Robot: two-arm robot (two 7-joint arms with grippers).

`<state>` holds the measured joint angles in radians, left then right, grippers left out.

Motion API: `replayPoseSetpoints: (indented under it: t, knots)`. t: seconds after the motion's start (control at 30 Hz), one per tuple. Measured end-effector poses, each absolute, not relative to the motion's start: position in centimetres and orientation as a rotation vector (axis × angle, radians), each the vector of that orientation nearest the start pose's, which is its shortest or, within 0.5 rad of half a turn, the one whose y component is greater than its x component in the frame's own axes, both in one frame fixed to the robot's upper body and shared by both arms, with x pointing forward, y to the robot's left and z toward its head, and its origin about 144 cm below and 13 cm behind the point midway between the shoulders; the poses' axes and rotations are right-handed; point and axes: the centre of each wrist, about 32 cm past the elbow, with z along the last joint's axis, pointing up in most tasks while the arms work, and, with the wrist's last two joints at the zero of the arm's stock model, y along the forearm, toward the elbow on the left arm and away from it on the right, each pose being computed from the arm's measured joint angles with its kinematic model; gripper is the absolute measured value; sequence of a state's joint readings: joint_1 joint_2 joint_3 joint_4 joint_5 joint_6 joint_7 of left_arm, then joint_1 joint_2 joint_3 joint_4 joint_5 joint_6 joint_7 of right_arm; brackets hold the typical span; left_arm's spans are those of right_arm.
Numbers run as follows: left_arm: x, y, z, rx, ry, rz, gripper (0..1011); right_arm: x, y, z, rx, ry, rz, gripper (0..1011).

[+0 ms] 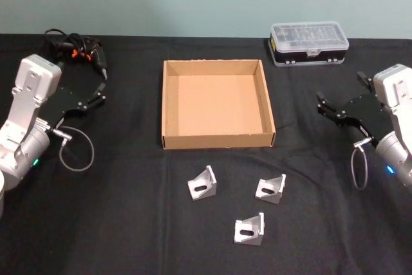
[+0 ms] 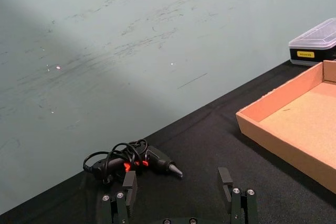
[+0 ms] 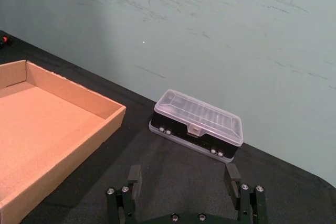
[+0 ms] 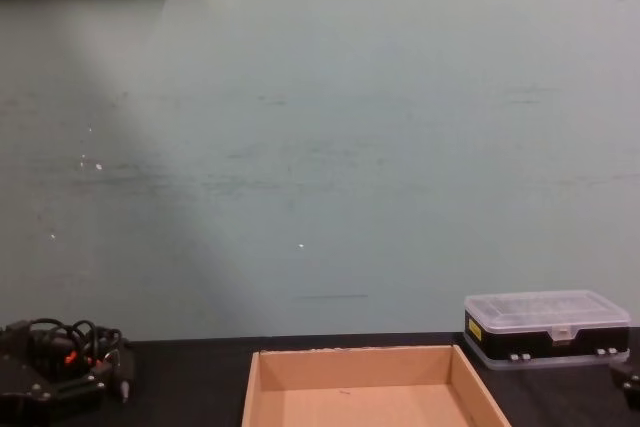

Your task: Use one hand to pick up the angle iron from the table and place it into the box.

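Both arms of the robot hang at the edges of the black table [image 1: 129, 217], one at each side, well away from the work. The left gripper [image 1: 101, 94] sits at the table's left side on its silver-grey boxy wrist, angled toward the far edge, where a corded hot glue gun lies in a coil of its own cable. Its two black fingers [image 2: 129, 184] stand wide apart with nothing between them. The right gripper [image 1: 321, 105] mirrors it at the right side, pointing toward the far edge, fingers [image 3: 231, 173] likewise spread wide and holding nothing; a loop of grey cable hangs from each wrist.

The shallow tan box rests at the middle of the table between the two arms. Three angle irons lie on the cloth on the robot's side of it, clear of the box and of each other: the left angle iron [image 1: 202, 183] just in front of the box's near wall, the right angle iron [image 1: 271, 188] level with it, and the nearest angle iron [image 1: 249, 229] closer to the robot, between the other two. A clear-lidded plastic organiser case [image 1: 309, 43] stands at the far edge, just beyond the box's right rear corner.
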<state>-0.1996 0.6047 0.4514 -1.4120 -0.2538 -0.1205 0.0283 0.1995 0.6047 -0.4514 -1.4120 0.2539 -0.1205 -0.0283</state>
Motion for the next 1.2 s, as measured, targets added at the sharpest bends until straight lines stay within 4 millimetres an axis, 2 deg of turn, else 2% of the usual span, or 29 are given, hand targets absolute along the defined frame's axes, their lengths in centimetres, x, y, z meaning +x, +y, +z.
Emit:
replayPoseSetpoints:
  t: [1.2]
  knots:
    - [48.86, 30.97, 113.98, 0.304, -0.285, 1.248, 1000, 48.86, -30.97, 113.98, -0.304, -0.285, -1.248, 1004]
